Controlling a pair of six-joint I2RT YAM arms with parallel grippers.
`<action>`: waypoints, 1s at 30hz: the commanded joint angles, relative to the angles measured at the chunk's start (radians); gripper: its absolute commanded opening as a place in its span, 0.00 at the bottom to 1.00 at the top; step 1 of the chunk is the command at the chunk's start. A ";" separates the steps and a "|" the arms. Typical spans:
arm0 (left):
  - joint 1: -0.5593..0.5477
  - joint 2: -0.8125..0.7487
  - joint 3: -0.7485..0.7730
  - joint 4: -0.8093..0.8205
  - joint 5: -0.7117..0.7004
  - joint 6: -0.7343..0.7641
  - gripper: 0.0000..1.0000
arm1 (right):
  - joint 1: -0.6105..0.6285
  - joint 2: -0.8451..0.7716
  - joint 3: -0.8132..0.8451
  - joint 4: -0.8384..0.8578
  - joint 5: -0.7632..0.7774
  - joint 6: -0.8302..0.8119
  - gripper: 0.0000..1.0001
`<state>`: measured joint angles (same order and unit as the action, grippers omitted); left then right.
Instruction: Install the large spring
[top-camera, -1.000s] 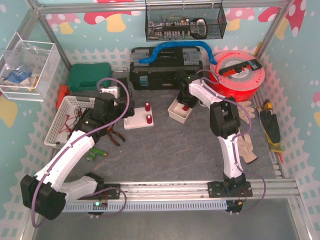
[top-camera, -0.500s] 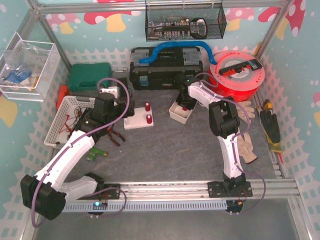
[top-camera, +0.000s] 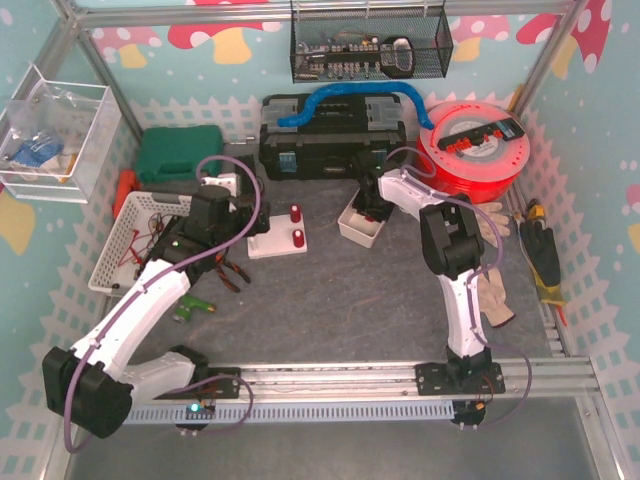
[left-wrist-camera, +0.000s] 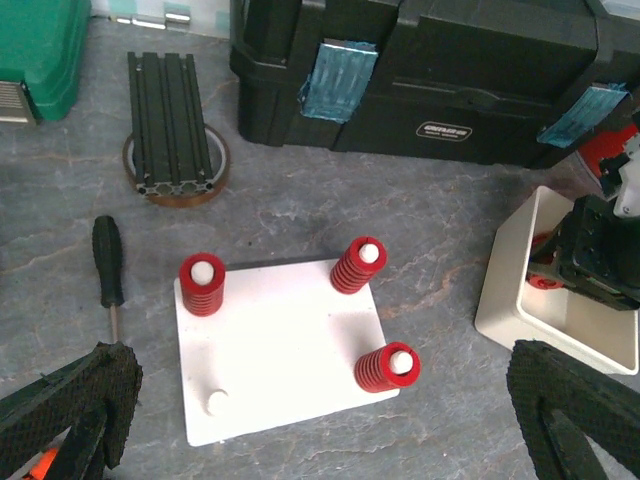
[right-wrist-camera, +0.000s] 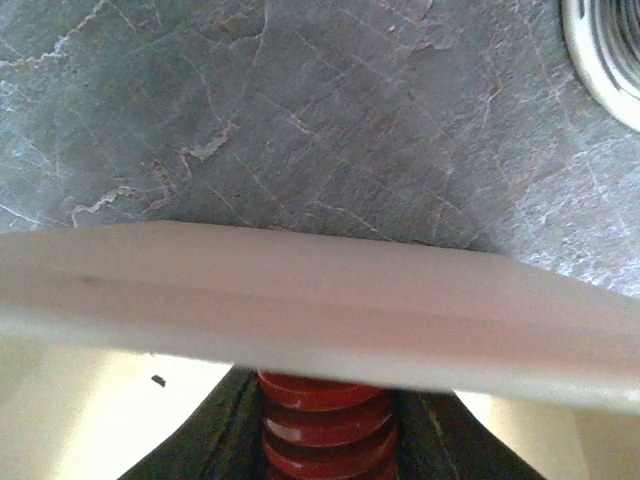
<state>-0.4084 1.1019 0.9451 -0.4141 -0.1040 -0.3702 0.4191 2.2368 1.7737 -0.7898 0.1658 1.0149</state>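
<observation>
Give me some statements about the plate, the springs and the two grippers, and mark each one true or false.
1. The white plate carries three red springs and one bare peg. True.
2. The left gripper holds a spring. False: it is open and empty above the plate.
3. The right gripper is in the white tray, with a red spring between its fingers. True.
4. The screwdriver lies on the plate. False: it lies on the table, left of the plate.
</observation>
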 joint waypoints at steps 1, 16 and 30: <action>-0.004 0.024 0.033 -0.004 0.010 -0.003 0.99 | -0.002 -0.068 -0.063 0.062 0.005 -0.055 0.16; -0.030 0.040 0.093 -0.020 0.086 -0.052 0.98 | 0.020 -0.452 -0.357 0.285 -0.111 -0.324 0.10; -0.032 0.139 0.237 -0.009 0.381 -0.143 0.75 | 0.207 -0.773 -0.705 0.787 -0.326 -0.897 0.07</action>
<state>-0.4355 1.2190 1.1320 -0.4282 0.1303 -0.4610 0.5713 1.5455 1.1313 -0.2237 -0.0811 0.3454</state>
